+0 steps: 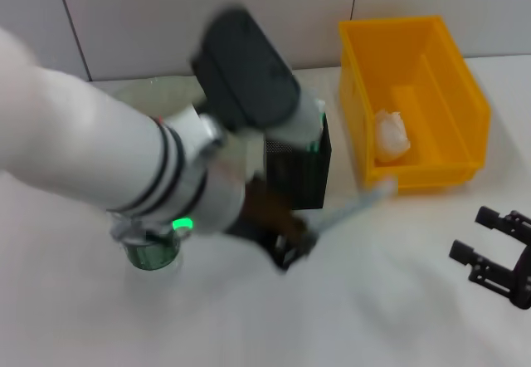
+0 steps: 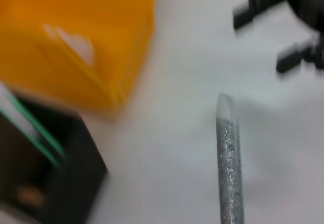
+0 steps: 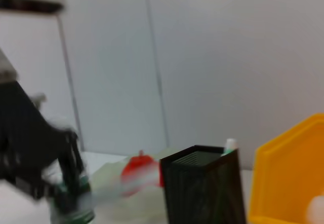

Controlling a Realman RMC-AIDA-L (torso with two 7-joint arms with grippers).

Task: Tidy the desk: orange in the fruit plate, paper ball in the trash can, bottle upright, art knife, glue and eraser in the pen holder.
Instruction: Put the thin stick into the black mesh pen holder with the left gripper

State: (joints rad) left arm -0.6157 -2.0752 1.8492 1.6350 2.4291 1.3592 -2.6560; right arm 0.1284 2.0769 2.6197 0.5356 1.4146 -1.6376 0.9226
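The left gripper (image 1: 292,247), jaws clamped on the silvery art knife (image 1: 357,205) just beside the pen holder (image 1: 300,170), could let it slip or miss the holder's mouth.

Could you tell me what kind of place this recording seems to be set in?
Probably a desk-tidying test bench in a lab rather than a real office: a white table against plain grey wall panels, holding a yellow trash can, a black mesh pen holder and an upright bottle.
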